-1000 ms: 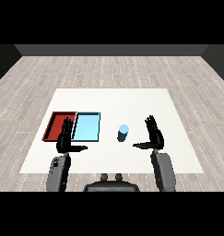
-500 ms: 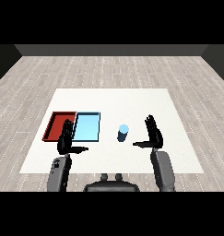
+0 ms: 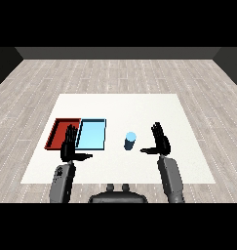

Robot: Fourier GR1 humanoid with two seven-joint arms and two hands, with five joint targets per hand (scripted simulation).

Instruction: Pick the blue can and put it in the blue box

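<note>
Only the right arm moved slightly left since earlier, one blue can (image 3: 130, 140) upright, two trays, right hand (image 3: 161, 140) and left hand (image 3: 69, 148) spread.

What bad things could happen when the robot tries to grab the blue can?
The blue can stands upright, so the open right hand beside it might tip it over. The red tray touches the light blue tray, so the can might land in the wrong one.

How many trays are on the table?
2: the red tray lies at the left, and the light blue tray sits right beside it, between it and the blue can.
</note>
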